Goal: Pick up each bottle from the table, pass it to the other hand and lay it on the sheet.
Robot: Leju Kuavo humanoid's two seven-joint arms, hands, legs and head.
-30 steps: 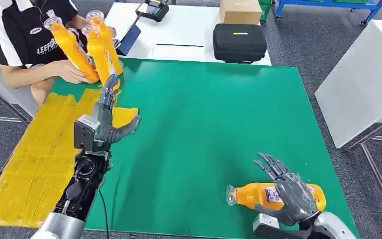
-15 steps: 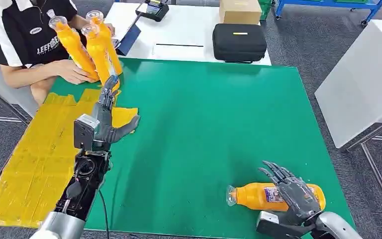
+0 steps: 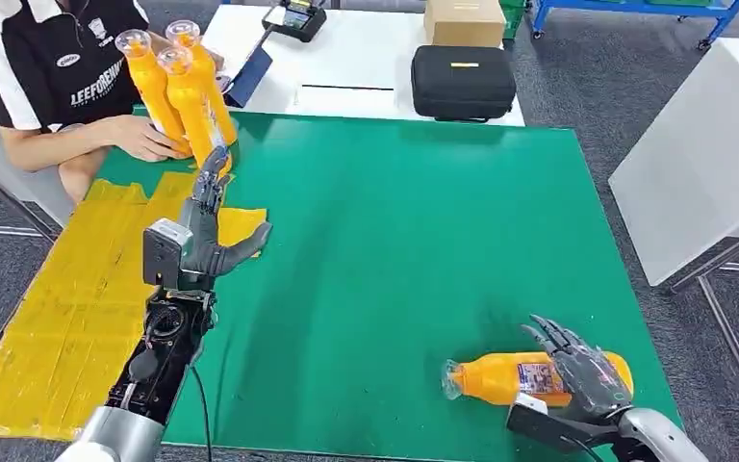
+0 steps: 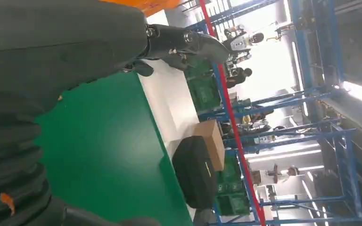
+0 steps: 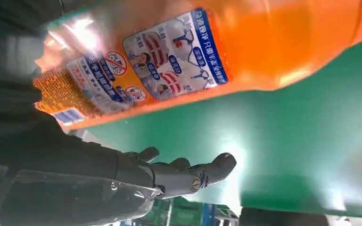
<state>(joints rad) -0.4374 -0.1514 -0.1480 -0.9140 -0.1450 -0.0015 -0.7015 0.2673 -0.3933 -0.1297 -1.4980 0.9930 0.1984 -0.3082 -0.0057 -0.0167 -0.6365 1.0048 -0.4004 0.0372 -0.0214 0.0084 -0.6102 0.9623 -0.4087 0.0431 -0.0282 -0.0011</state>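
An orange bottle [image 3: 496, 378] with a clear cap lies on its side on the green mat [image 3: 394, 241] near the front right corner. My right hand [image 3: 582, 378] hovers over its label end with fingers spread, not closed around it. In the right wrist view the bottle [image 5: 193, 52] sits close against the palm while the fingers [image 5: 184, 172] stay stretched out. My left hand [image 3: 207, 226] stands upright and empty at the edge of the yellow sheet [image 3: 67, 308]. A seated person at the far left holds three orange bottles [image 3: 178, 91] upright.
A black case [image 3: 463, 82] and a cardboard box [image 3: 464, 19] rest on the white table behind the mat. A white cabinet [image 3: 702, 164] stands to the right. In the left wrist view the case [image 4: 195, 172] lies beyond the mat.
My right hand has sunk lower and toward me over the lying bottle. The person has tipped their bottles more upright. My left hand has stayed put.
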